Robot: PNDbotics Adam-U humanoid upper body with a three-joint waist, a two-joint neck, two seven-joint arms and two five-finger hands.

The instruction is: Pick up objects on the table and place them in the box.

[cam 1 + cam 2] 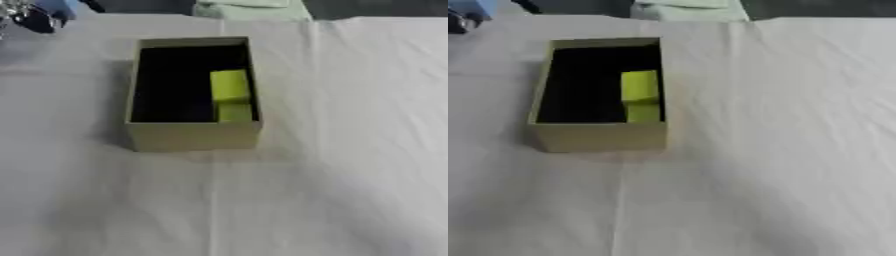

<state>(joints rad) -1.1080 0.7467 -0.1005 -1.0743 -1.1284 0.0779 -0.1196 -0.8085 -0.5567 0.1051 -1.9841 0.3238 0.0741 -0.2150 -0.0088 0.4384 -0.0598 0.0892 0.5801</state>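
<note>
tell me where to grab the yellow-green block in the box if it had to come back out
Probably from straight above, by its top end. The yellow-green block leans against the right wall of the box, so that side is closed off; its left face and its near and far faces look free for fingers. Neither hand is in view.

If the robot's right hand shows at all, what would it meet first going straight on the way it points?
It shows in neither view, so no line can be read. An open tan cardboard box, holding a yellow-green block, stands on the white cloth-covered table.
</note>
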